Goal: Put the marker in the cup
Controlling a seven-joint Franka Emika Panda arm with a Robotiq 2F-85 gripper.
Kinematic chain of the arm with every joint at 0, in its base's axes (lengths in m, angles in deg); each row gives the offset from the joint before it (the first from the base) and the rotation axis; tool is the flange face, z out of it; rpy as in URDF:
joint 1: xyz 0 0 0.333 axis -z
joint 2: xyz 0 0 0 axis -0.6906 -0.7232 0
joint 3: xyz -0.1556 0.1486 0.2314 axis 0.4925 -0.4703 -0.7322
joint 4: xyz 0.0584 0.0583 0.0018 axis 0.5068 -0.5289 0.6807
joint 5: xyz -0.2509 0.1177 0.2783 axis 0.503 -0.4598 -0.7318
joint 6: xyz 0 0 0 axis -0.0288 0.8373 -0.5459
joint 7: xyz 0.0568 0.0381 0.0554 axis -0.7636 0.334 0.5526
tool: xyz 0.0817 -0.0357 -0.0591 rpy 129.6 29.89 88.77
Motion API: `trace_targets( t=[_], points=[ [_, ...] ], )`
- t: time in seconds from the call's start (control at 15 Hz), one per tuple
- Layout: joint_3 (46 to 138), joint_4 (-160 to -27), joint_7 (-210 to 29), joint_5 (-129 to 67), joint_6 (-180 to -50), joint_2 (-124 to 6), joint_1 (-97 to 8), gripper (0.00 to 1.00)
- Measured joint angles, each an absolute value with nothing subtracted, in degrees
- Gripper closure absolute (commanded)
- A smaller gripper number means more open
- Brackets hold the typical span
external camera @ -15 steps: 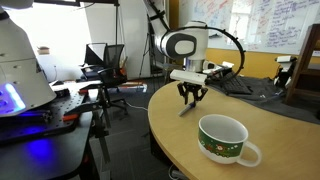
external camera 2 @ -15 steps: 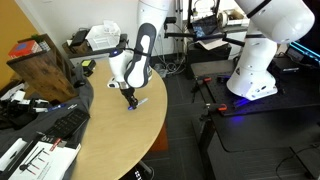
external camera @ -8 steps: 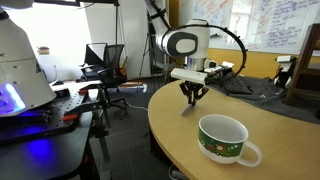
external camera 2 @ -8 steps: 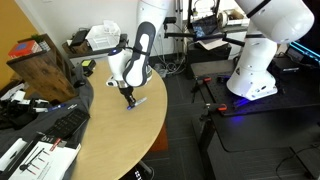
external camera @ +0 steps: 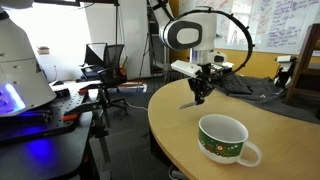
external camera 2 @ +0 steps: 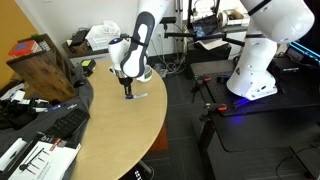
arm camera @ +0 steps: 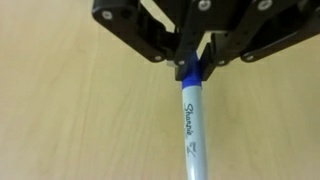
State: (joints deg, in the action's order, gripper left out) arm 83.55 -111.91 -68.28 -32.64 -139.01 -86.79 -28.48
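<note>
So the claw (arm camera: 192, 68) is clamped on the marker (arm camera: 193, 125), which points to 6 o'clock in wrist view; in an exterior view the cup (external camera: 222, 138) sits at 5 o'clock from it.

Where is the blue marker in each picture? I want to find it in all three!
Exterior view: the marker slants down from the gripper, up and left of the cup.
Exterior view: the marker is a tiny sliver under the gripper, left of centre.
Wrist view: the marker runs from the closed jaws to the bottom edge.
Shared landmark: the tan table beneath it.
</note>
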Motion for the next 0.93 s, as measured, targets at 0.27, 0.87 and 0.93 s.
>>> trace_targets(
  t=[0.27,0.87,0.93],
  points=[
    [84.9,-114.3,-75.4,-37.6,-139.7,-84.1,-28.5,0.95],
    [90.3,-122.7,-93.9,-45.9,-154.3,-78.4,-34.6,0.95],
    [93.9,-123.3,-97.2,-45.8,-156.0,-78.2,-38.5,0.95]
  ],
)
